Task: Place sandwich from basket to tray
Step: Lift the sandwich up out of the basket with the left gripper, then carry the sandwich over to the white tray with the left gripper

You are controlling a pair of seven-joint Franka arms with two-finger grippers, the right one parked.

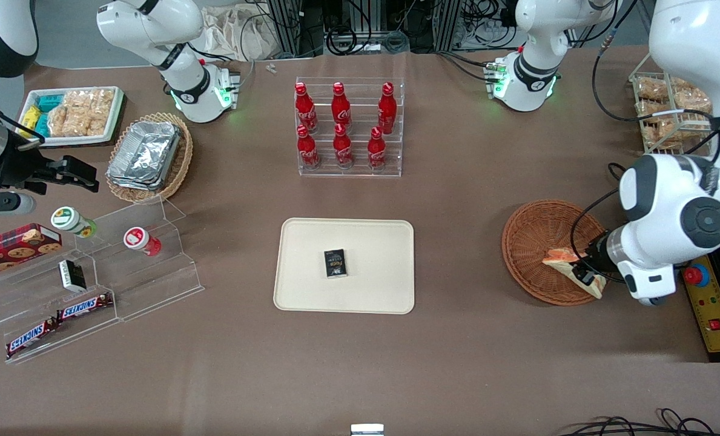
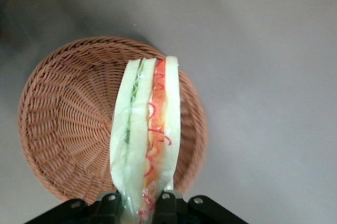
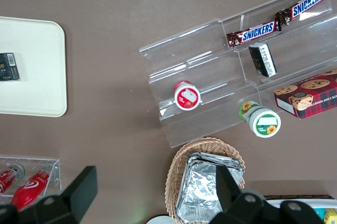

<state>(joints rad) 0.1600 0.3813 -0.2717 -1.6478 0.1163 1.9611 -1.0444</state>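
Note:
My left gripper (image 1: pixel 581 270) is shut on the sandwich (image 1: pixel 562 256), a wrapped white-bread wedge with orange-red and pale filling, and holds it just above the edge of the round reddish-brown wicker basket (image 1: pixel 532 248) at the working arm's end of the table. In the left wrist view the sandwich (image 2: pixel 147 134) stands edge-on between the fingers (image 2: pixel 166 203), with the basket (image 2: pixel 68 118) below it holding nothing else. The cream-beige tray (image 1: pixel 375 290) lies mid-table with a small dark packet (image 1: pixel 335 263) on it; its corner also shows in the right wrist view (image 3: pixel 31 76).
A clear rack of red bottles (image 1: pixel 347 127) stands farther from the front camera than the tray. Toward the parked arm's end are a tan oval basket of foil containers (image 1: pixel 148 154), a white snack tray (image 1: pixel 72 115) and clear steps with snacks (image 1: pixel 93 284). A wire rack (image 1: pixel 668 112) stands beside the working arm.

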